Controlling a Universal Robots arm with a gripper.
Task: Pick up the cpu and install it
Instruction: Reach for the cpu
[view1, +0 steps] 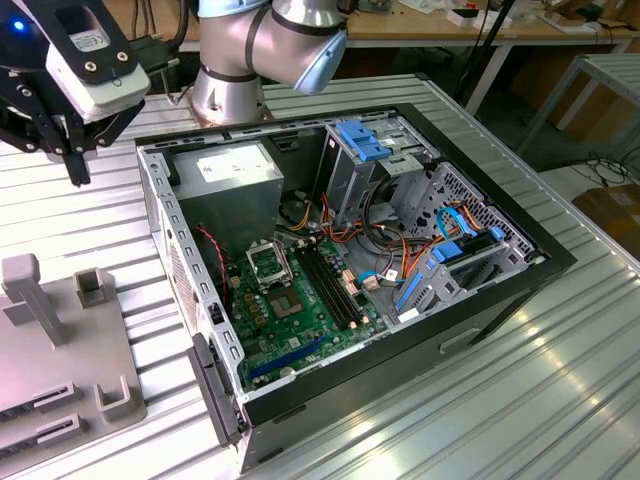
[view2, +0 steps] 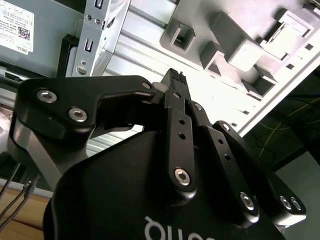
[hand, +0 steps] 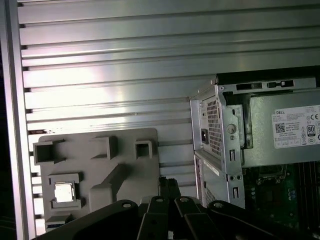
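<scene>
Tool (view1: 76, 172) hangs over table (view1: 560, 390) btwn grey tray (hand: 127, 145) w/ cpu (hand: 64, 192) & PC case (view1: 556, 262)

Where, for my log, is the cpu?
In the first wrist view the cpu sits in a pocket of the grey tray, beside the computer case.

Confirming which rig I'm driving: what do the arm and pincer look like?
The arm is a silver-grey tube with pale blue joint caps. The pincer is black jointed linkwork with silver bolts and white lettering on its body.
</scene>
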